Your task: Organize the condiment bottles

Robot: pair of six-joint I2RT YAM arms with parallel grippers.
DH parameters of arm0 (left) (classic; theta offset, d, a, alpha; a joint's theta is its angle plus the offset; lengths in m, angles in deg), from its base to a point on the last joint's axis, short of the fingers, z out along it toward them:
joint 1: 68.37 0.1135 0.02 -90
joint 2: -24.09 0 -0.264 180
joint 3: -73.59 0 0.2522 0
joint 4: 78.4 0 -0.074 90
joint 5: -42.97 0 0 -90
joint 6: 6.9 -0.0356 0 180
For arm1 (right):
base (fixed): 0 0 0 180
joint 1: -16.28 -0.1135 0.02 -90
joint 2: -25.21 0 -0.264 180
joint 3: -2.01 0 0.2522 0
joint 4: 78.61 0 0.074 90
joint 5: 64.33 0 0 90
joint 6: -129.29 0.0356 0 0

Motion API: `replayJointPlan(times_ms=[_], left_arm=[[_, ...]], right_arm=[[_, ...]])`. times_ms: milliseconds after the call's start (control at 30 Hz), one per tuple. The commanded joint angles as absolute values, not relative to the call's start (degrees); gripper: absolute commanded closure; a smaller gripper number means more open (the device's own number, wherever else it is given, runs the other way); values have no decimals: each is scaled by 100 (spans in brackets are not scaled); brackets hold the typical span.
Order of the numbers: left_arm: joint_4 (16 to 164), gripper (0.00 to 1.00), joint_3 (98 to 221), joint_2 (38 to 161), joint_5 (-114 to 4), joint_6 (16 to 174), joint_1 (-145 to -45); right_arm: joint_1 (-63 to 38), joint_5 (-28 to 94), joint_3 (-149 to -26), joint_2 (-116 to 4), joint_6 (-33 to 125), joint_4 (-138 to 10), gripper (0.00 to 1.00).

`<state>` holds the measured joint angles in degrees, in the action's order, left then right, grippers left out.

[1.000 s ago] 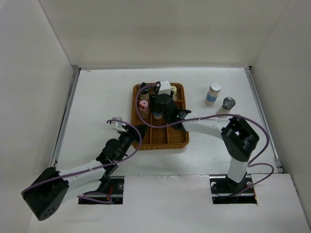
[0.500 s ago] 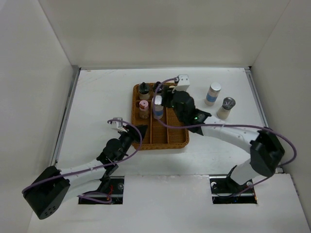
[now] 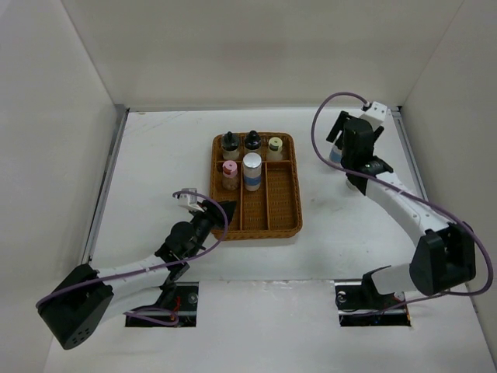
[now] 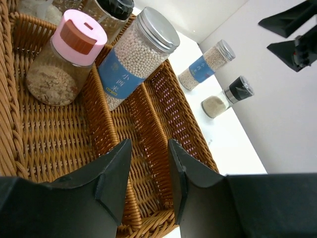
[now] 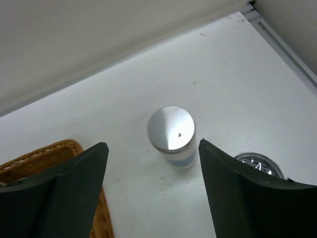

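White counter is holding the tray. Right tool is hovering spread over a bottle; left tool is sitting barely parted, empty.

Five bottles upright in tray far end; blue-label bottle, shaker upright on table, right of tray.

The near bottle bore a blue label reading 小西米 in white; the smaller print above it was illegible. The far bottle's label print was too small to read.
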<state>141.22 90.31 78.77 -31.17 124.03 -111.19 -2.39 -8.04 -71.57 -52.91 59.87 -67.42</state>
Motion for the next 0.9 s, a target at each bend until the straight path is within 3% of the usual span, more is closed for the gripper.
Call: replayJointPlan(times_ms=[0, 133, 433, 767, 867], left_arm=[[14453, 66, 9016, 7788, -3130, 12406, -11147], [14470, 66, 9016, 7884, -3121, 12397, -11156], [14479, 65, 9025, 7955, -3112, 12406, -11147], [14479, 65, 9051, 7946, -3138, 12336, -11147], [14479, 66, 9078, 8086, -3112, 12327, -11156]], right_arm=[[-12, -799, -7687, -5634, 5889, -6257, 16], [296, -396, -8074, -6152, 5819, -6002, 11], [622, 264, -8505, -6908, 5871, -6002, 11], [648, 282, -8769, -7419, 5828, -5896, 25], [648, 273, -8804, -7419, 5862, -5817, 35]])
